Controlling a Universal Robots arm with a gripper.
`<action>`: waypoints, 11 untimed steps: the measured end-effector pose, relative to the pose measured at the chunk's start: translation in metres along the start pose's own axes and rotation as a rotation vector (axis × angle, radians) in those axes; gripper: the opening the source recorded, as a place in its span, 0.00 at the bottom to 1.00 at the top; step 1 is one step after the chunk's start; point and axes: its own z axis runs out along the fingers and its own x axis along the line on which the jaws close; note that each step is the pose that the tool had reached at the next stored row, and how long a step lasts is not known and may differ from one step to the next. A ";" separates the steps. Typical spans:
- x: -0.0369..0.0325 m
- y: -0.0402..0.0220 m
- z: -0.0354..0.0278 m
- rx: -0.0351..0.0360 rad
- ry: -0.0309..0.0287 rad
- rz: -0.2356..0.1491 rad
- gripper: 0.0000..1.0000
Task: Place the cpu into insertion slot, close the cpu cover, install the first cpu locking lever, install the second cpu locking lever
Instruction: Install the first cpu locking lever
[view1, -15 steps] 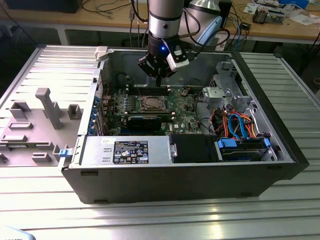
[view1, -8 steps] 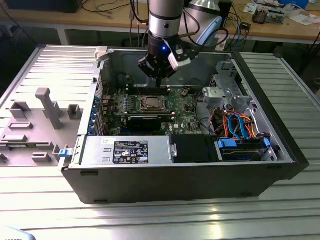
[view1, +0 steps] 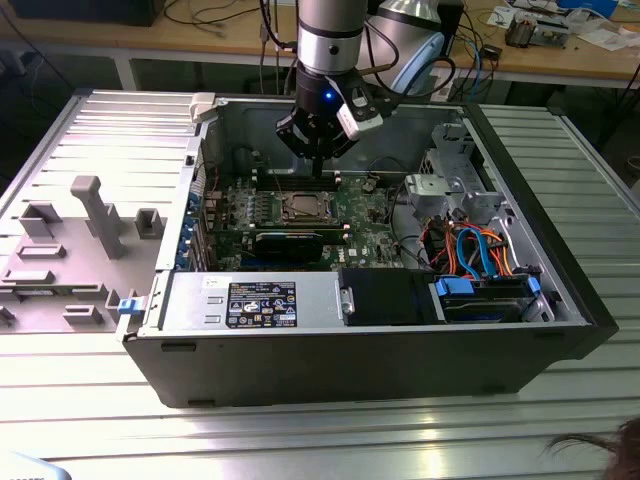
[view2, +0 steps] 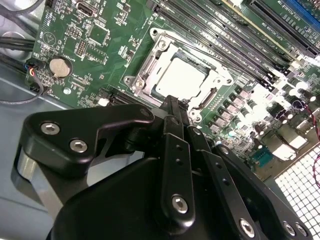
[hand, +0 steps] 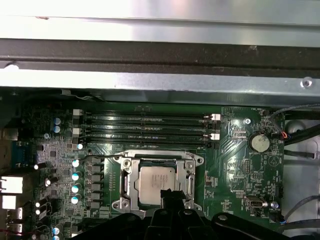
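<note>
You've got the cpu seated in the slot w/ cover down; tool pressed together, empty, so levers need hooking.

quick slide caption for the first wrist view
Gripper poised at the edge of the cpu seated in the insertion slot, cpu cover framing it.

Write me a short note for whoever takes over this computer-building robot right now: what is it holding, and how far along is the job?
End effector: fingers shut, nothing seen between them, tips at the socket's edge; whether they touch it is unclear.
Parts: the cpu sits in the insertion slot on the green board, and the cpu cover lies flat around it.
Done: cpu placed, cover down.
Left: the two locking levers; I cannot tell whether either is latched.
</note>
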 end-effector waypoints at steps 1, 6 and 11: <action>0.0000 0.0000 0.0000 0.0005 0.0000 0.000 0.11; 0.0024 0.0001 0.0001 0.0008 0.0000 0.000 0.11; 0.0044 0.0003 0.0000 0.0009 0.0001 0.000 0.11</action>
